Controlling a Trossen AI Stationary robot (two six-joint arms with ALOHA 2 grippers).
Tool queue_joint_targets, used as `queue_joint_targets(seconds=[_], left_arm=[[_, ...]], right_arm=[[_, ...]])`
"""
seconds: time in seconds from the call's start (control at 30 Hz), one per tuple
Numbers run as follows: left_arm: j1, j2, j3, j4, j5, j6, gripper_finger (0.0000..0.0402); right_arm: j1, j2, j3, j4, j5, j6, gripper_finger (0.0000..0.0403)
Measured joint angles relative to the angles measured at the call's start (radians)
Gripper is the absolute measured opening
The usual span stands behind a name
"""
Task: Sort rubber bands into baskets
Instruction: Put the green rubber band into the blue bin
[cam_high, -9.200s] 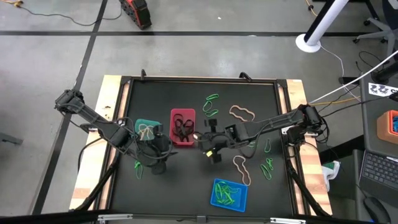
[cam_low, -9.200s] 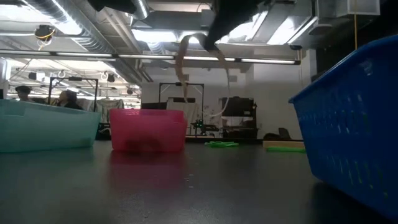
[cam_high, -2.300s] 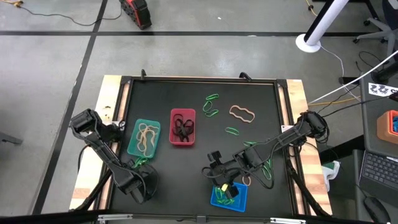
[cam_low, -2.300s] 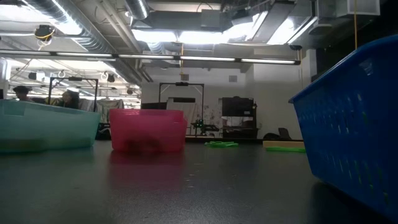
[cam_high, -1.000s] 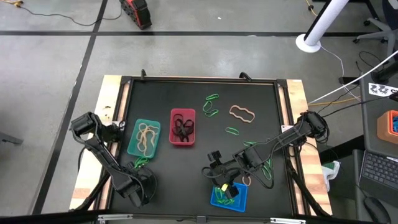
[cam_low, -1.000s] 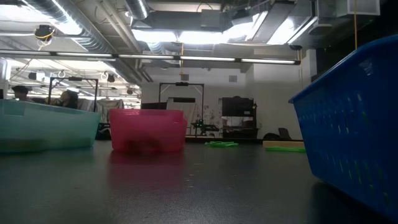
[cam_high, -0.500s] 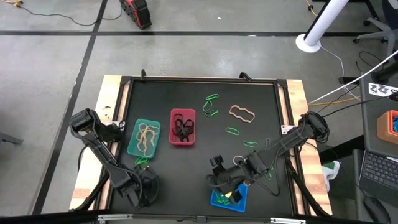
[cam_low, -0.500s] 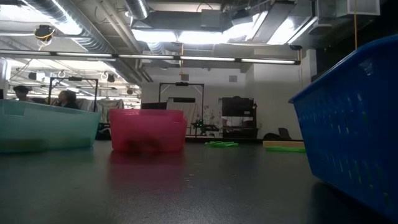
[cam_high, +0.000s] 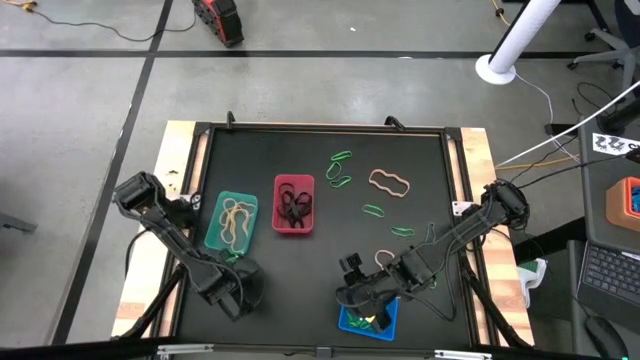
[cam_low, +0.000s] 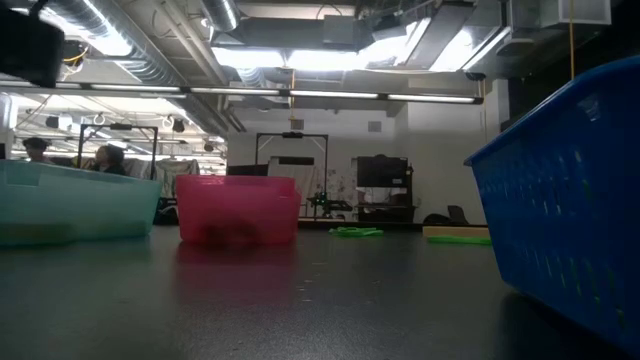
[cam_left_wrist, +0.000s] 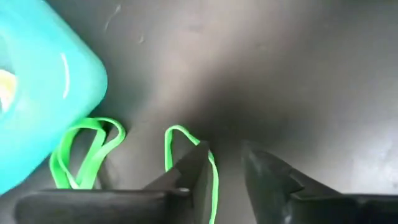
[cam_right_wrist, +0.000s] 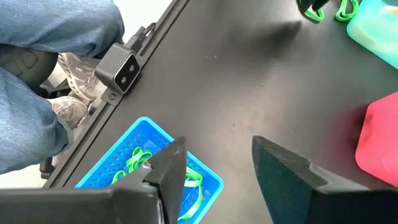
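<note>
My left gripper (cam_high: 238, 290) is low over the mat near the table's near left, just nearer than the teal basket (cam_high: 214, 240), which holds tan bands. Its fingers (cam_left_wrist: 227, 180) stand a little apart. A green rubber band (cam_left_wrist: 186, 149) lies at one fingertip, and another green band (cam_left_wrist: 84, 155) lies by the basket's corner (cam_left_wrist: 56, 81). My right gripper (cam_right_wrist: 217, 171) is open and empty above the blue basket (cam_right_wrist: 146, 165), which holds green bands. The red basket (cam_high: 279, 186) holds black bands. My left gripper has a strand of the green band (cam_left_wrist: 213, 177) running along the inner edge of one finger (cam_left_wrist: 193, 177). The band lies flat on the mat. I cannot tell whether the finger touches it.
Loose green bands (cam_high: 339, 170) and tan bands (cam_high: 390, 182) lie on the mat's far right, with more bands (cam_high: 385, 258) beside my right arm. A person's legs and shoes (cam_right_wrist: 56, 56) stand past the table's near edge. The low view shows all three baskets, the blue one (cam_low: 570, 220) closest.
My right gripper has gone toward the table's near edge and now hangs over the blue basket. My left gripper has gone toward the table's near edge, away from the teal basket.
</note>
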Motion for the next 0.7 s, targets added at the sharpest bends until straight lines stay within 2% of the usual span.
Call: queue_joint_targets(seconds=[0.17, 0.4, 0.53, 0.7], left_arm=[[0.024, 0.000, -0.055, 0.039, 0.060, -0.067, 0.0128], [0.026, -0.003, -0.072, 0.056, 0.064, -0.086, 0.0131], [0.026, -0.003, -0.072, 0.067, 0.064, -0.086, 0.0099], [0.025, -0.003, -0.073, 0.077, 0.057, -0.086, 0.0023]], right_arm=[[0.000, 0.000, 0.000, -0.001, 0.000, 0.000, 0.0182], [0.000, 0.000, 0.000, 0.000, 0.000, 0.000, 0.0182], [0.000, 0.000, 0.000, 0.000, 0.001, 0.000, 0.0182], [0.000, 0.000, 0.000, 0.000, 0.001, 0.000, 0.0182]])
